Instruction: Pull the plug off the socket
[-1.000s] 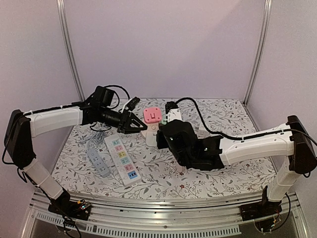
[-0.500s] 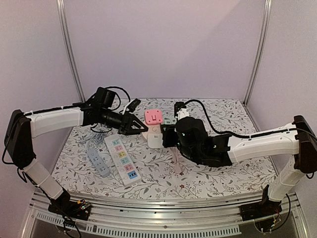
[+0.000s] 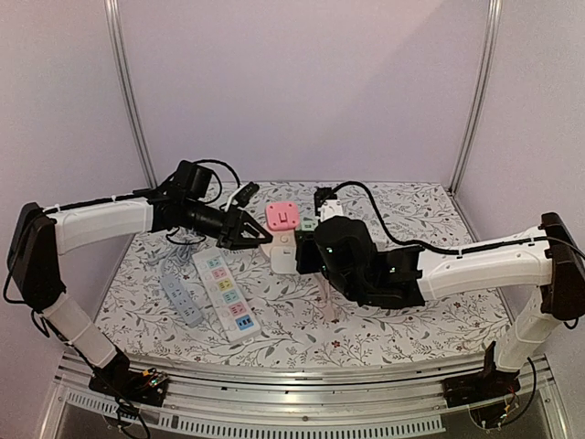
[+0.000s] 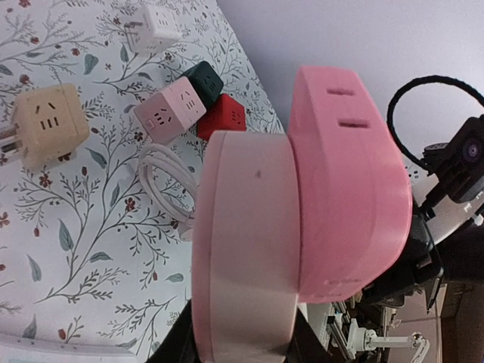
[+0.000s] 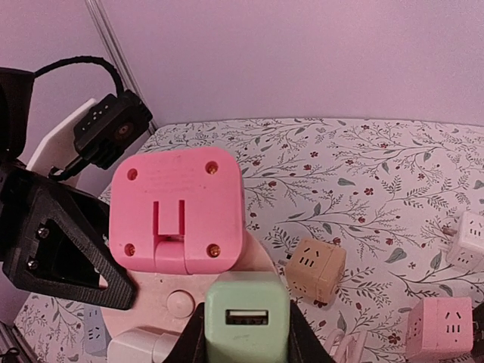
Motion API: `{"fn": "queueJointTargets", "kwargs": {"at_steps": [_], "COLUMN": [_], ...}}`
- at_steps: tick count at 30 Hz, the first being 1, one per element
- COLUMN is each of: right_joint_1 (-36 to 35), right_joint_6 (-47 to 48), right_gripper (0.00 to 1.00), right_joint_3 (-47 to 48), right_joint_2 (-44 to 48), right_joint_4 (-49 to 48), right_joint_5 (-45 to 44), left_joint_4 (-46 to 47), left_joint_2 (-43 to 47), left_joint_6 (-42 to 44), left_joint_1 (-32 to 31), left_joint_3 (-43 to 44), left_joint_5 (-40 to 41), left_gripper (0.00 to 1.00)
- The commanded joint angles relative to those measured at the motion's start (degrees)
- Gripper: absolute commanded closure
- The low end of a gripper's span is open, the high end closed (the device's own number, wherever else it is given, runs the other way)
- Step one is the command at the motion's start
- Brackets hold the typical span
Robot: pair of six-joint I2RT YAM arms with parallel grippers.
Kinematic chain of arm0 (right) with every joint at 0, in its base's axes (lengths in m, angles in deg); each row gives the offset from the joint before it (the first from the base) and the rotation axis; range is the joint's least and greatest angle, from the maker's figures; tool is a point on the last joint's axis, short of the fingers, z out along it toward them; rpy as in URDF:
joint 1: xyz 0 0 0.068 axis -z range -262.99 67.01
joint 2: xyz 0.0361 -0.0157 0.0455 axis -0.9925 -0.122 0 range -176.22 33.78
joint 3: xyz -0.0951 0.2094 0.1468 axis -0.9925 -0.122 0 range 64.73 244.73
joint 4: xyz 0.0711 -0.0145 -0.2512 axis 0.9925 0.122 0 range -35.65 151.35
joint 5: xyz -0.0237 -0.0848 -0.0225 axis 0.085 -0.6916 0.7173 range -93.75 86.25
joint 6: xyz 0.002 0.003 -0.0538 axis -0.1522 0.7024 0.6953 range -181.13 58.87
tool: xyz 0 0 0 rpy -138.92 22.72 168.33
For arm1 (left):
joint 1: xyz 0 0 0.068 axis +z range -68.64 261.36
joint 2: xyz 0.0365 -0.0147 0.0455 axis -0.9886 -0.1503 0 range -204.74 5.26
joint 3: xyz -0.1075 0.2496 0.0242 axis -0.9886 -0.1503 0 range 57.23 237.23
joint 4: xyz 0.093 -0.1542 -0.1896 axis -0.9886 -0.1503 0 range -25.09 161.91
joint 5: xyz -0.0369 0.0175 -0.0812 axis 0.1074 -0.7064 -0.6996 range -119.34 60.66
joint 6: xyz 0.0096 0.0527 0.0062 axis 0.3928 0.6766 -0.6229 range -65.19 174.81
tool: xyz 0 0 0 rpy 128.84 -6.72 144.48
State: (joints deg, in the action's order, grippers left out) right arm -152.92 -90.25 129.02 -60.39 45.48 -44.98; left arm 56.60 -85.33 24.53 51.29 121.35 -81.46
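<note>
Left claw [image 4: 240, 344] clamps the pale socket [image 4: 242, 242] as a brace; right claw [image 5: 246, 339] clamps the green plug [image 5: 247, 314], seated I think, for pulling.

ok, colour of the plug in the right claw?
The plug is mint green; the right wrist view shows it best.

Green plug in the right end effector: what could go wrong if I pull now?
The socket is held in the air only by the left end effector; a skewed pull on the green plug may twist it loose. The right end effector grips close beside the pink plug and could knock it.
</note>
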Motion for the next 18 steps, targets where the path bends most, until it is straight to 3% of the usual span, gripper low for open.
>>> {"fn": "queueJointTargets", "kwargs": {"at_steps": [1,10,18], "right_joint_1": [-3.6,-3.6,4.0], "right_joint_6": [9.0,8.8,-6.0], "right_gripper": [1.00,1.00,1.00], "right_joint_3": [7.2,7.4,-0.5], "right_joint_2": [-2.0,-2.8,4.1], "right_joint_4": [2.9,4.3,2.9], "right_joint_5": [-10.3,-11.5,2.1], "left_joint_4": [-2.2,-2.3,-2.4], "left_joint_2": [0.0,0.7,2.4], "left_joint_6": [0.3,0.8,2.6], "left_joint_1": [2.7,3.3,3.1], "left_joint_3": [0.0,0.0,0.0], "left_joint_5": [5.4,6.1,7.3], "left_gripper": [1.00,1.00,1.00]}}
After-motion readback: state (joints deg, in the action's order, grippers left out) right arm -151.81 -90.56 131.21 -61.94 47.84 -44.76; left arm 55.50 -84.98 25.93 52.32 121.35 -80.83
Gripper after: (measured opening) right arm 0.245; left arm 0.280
